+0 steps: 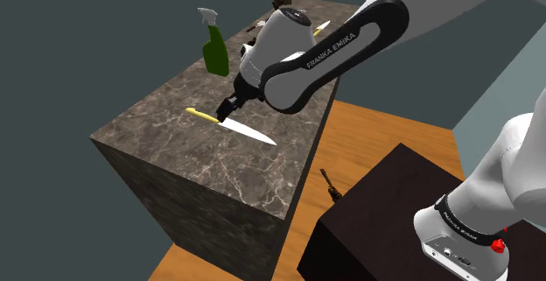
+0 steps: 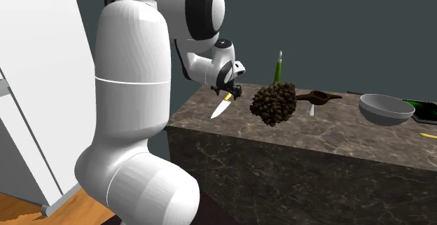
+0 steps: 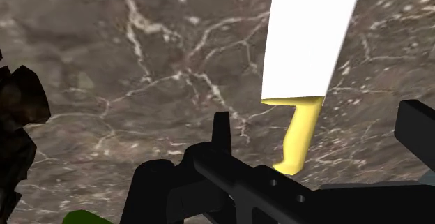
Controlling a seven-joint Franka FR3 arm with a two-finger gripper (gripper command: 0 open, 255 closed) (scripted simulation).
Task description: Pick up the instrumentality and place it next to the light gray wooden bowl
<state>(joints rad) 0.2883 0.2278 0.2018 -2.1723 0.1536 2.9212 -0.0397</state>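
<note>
Hovers just over the knife (image 1: 249,132) with hand (image 1: 227,109) released, fingers (image 3: 222,128) apart on either side of the yellow handle and not touching it, while the knife lies flat near one end of the marble surface (image 1: 175,139), well apart from the grey bowl (image 2: 385,108).

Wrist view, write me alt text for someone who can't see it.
A knife with a white blade and yellow handle lies on a dark veined countertop, its handle between the open black fingers of the tool, which do not touch it. A dark rough object sits beside the tool.
</note>
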